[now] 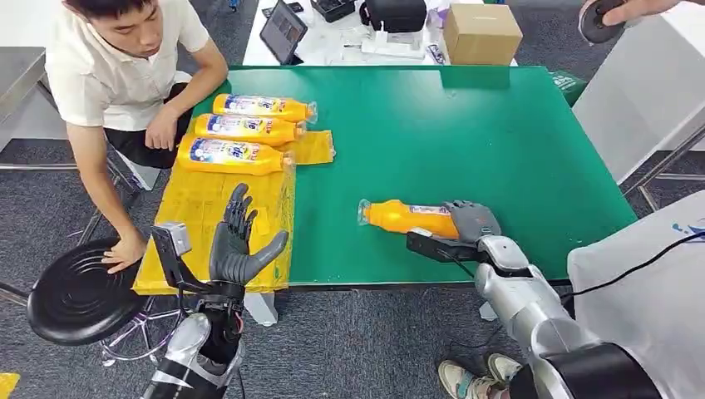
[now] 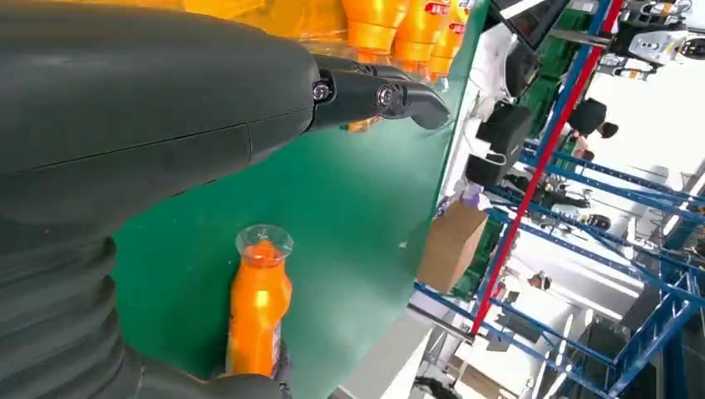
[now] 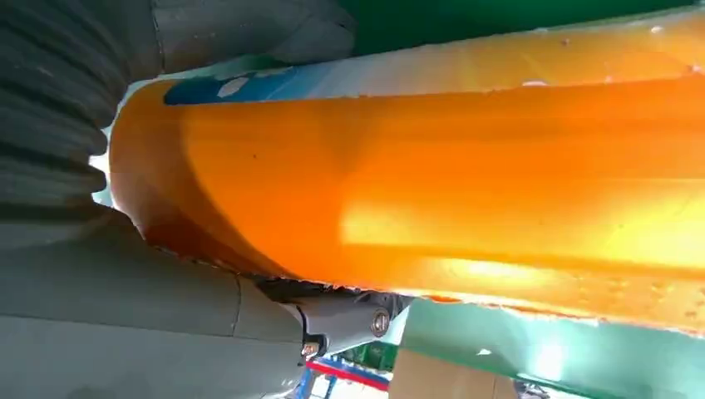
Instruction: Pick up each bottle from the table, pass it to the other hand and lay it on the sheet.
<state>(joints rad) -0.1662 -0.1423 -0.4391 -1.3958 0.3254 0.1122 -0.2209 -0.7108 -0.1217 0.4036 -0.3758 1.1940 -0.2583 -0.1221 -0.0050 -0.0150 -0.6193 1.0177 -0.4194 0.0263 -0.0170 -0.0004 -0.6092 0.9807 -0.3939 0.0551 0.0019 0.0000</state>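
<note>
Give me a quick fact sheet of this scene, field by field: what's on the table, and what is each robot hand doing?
Table: green-topped table
Sheet: yellow plastic sheet at the table's left end
Bottles on sheet: three orange plastic bottles lying side by side
Fourth bottle: orange plastic bottle with clear cap, lying on the green top
Right hand: wrapped around that bottle's base end
Left hand: raised over the sheet's near edge, fingers spread, holding nothing
Person: seated person in white shirt beside the sheet
</note>
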